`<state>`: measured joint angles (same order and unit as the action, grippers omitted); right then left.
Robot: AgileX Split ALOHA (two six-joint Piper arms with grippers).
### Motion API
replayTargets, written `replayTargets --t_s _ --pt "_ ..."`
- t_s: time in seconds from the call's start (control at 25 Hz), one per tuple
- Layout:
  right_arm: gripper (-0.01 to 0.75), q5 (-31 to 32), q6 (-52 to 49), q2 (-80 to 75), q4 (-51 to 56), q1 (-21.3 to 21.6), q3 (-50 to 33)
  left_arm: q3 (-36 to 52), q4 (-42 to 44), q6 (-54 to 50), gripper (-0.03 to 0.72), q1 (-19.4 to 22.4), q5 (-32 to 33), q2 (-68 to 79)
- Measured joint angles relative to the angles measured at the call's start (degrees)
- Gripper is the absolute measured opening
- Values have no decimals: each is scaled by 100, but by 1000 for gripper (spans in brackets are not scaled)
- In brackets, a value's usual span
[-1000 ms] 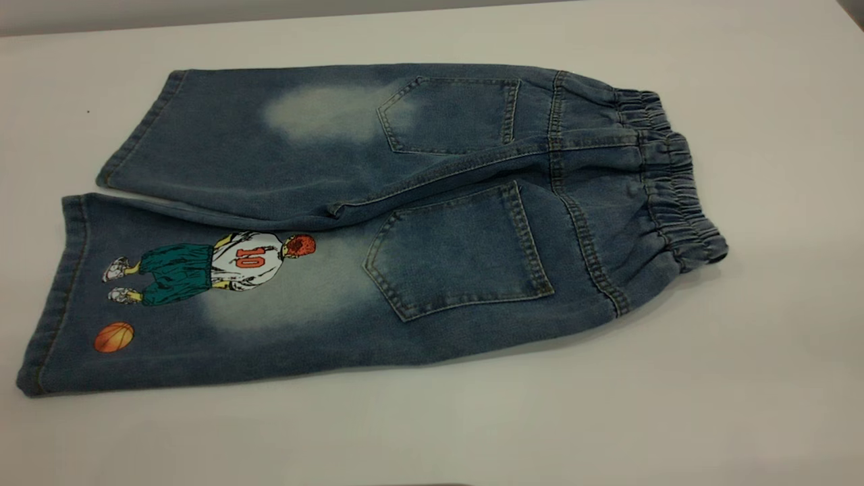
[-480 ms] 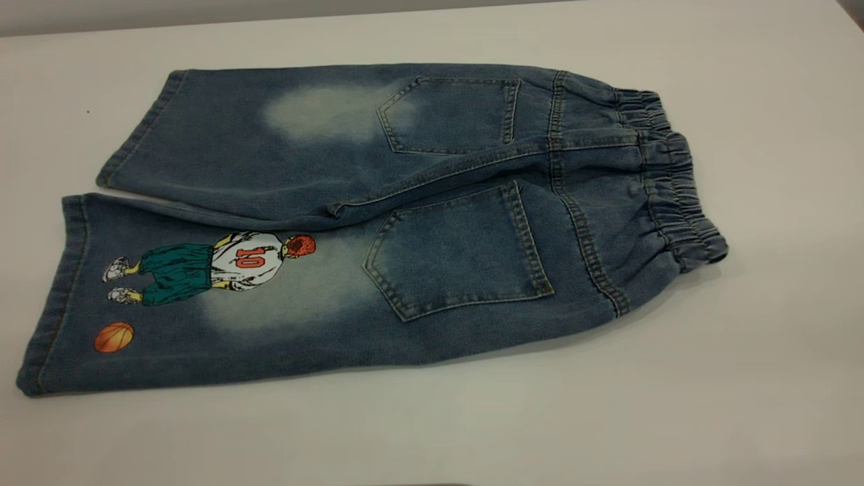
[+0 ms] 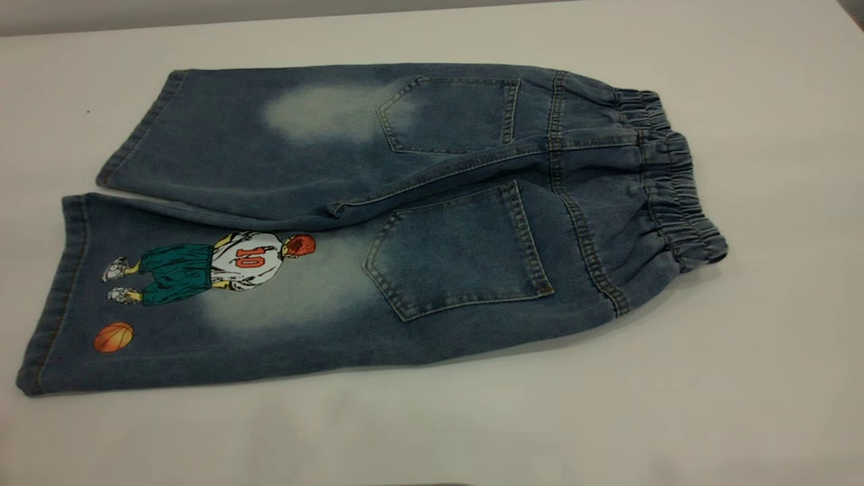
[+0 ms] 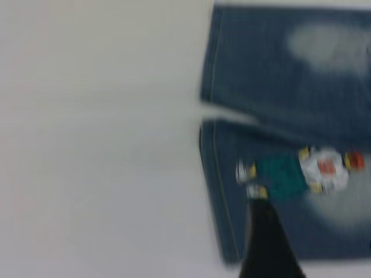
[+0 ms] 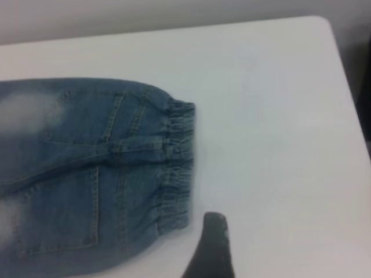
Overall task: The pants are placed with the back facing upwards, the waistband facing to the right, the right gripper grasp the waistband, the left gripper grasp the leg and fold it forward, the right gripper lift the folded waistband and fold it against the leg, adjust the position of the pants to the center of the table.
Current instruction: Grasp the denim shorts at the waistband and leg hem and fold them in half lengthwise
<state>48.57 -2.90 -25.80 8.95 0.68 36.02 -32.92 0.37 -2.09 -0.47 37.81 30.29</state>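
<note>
Looking at the pants [image 3: 405, 223] spread flat on the table [image 3: 742, 378], back side up with both pockets [image 3: 459, 250] showing, which matches the starting layout. Got the waistband [image 3: 668, 196] out at 3 o'clock and both hems pointing to 9 o'clock, so each end sits on the side of the arm meant to take it. Found the leg [image 3: 202, 297] with the number 10 print down around 8 o'clock, nearest the camera, with the plain leg [image 3: 270, 142] up around 10 o'clock and overlapping it a bit at the crotch.

No fold made yet, nothing grabbed. Can't see either arm in the exterior view. Spotted the left gripper [image 4: 268, 237] in its own wrist view, hanging over the hem end of the printed leg, apparently above the cloth and not on it. Spotted the right gripper [image 5: 211, 249] over bare table just beside the waistband's near corner. Can't tell for either one whether clenched or released.

Probably lining up for the two grabs.
</note>
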Motion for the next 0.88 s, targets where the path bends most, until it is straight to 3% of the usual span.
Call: replayTargets --t_s 0.12,0.32,0.6,0.88 --pt "561 -634 71 -908 68 0 0 -7 -461 16 379 0 -816 798" --pt "597 -1395 114 -2390 484 0 0 -7 -937 491 415 0 -1629 1922" --pt "603 -1698 137 -4199 894 0 5 -7 -992 605 547 0 -2358 3051" --pt "603 -1974 1334 -5574 2381 0 30 -7 -1230 608 561 0 -2661 3747"
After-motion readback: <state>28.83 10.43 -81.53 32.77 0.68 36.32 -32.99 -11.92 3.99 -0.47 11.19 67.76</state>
